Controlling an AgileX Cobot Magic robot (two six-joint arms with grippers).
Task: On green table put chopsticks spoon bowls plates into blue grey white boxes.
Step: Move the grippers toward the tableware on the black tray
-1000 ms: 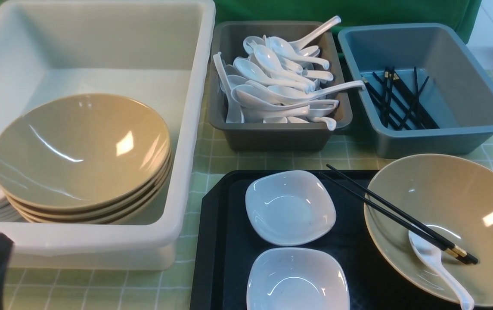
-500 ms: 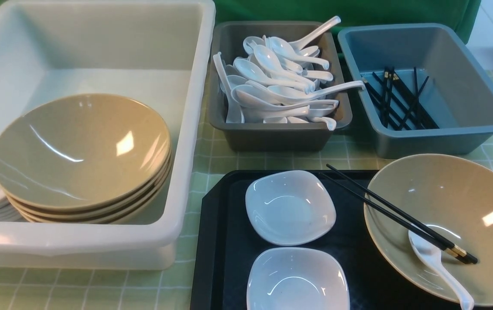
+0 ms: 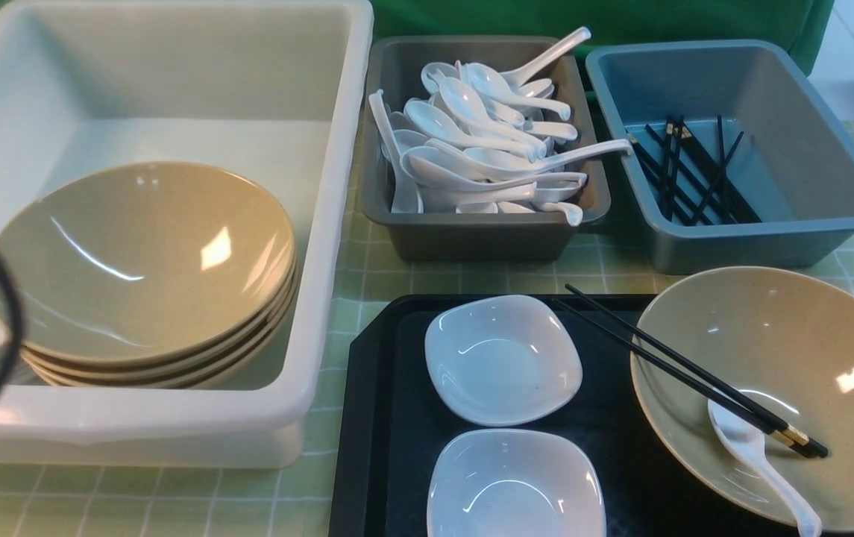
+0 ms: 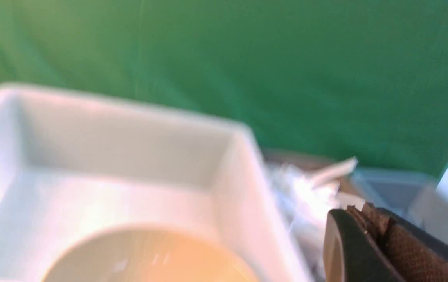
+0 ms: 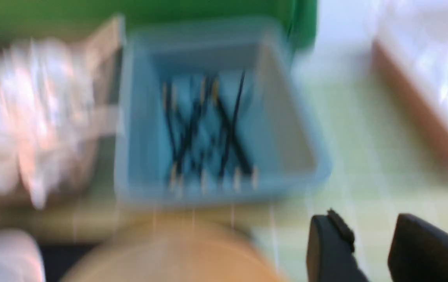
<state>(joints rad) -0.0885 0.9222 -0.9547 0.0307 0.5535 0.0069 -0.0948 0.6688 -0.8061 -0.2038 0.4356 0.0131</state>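
Chopsticks lie across far-left rim of tan bowl, at right end of tray. Long axis runs far-left to near-right, gold-banded ends inside bowl beside spoon. Right gripper: jaws apart, empty, on bowl's side, blue box ahead; judged nearer arm. Left gripper: closed, empty, by white box, far left.

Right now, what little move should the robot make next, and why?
Probably bring the right gripper down toward the chopsticks. Its jaws stand apart with nothing between them. The pair lies loose across the rim of the tan bowl, over the spoon, so it likely has to go first. The blue-grey box already holds other chopsticks.
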